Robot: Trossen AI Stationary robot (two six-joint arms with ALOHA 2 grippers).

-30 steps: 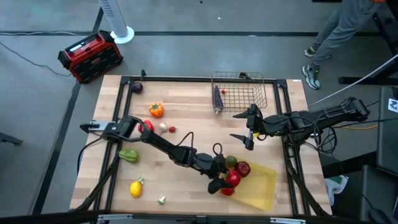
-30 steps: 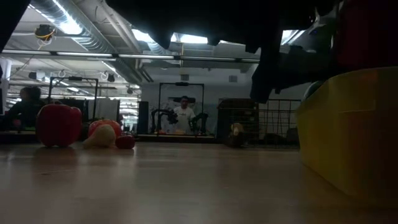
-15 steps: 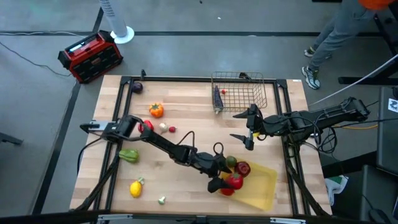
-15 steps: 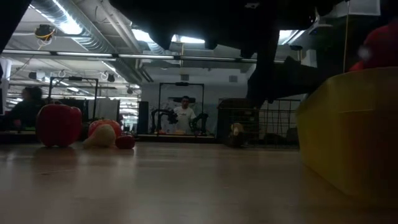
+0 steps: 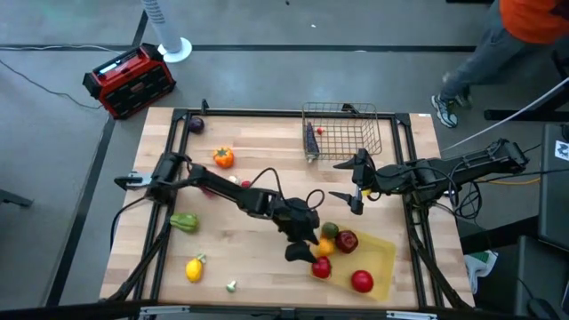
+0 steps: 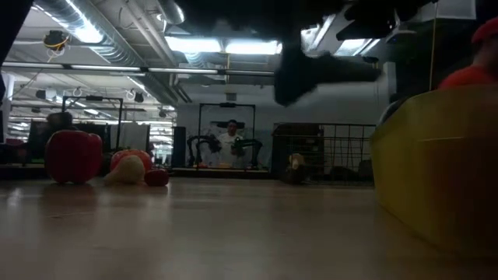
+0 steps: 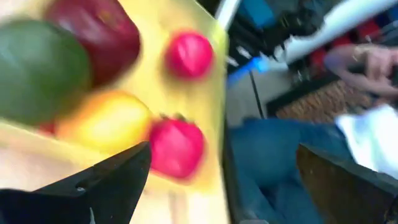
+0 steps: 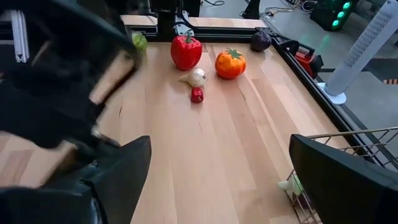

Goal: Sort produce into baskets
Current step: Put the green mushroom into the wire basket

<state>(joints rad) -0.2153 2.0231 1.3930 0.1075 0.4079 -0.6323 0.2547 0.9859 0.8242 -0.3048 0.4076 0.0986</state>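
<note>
Looking straight down first, I see the left tool (image 5: pixel 300 244) at the near-left edge of the yellow tray (image 5: pixel 384 253), fingers spread apart and clamped on nothing. Inside the tray lie a green fruit (image 5: pixel 330 231), a dark red apple (image 5: pixel 347 240), an orange piece (image 5: pixel 325 249), a red piece (image 5: pixel 321 268) and another red apple (image 5: pixel 362 282) nearer the front corner. The right tool (image 5: pixel 348 183) hangs over bare worktop (image 5: pixel 267 147) between the tray and the wire basket (image 5: pixel 342 132), fingers wide and empty. The basket sits at the far edge with a purple eggplant (image 5: pixel 310 140) inside. Loose produce is spread over the left half: an orange pepper (image 5: pixel 223 157), a green pepper (image 5: pixel 184 221), a lemon (image 5: pixel 194 268), a dark purple piece (image 5: pixel 196 125) at the far corner and a small pale piece (image 5: pixel 231 285) by the near edge. A red-and-black box (image 5: pixel 128 80) stands on the floor.

At worktop level I see the tray wall (image 6: pixel 436 171) close on the right, and a red pepper (image 6: pixel 73 155) with smaller pieces beside it far to the left.

Through the left wrist camera, blurred, I see the tray's fruit: green, dark red, yellow-orange and two red.

Through the right wrist camera I see a red pepper (image 8: pixel 186 51), an orange pepper (image 8: pixel 230 63), a pale bulb (image 8: pixel 196 77) and a small red piece (image 8: pixel 197 94) touching it.
</note>
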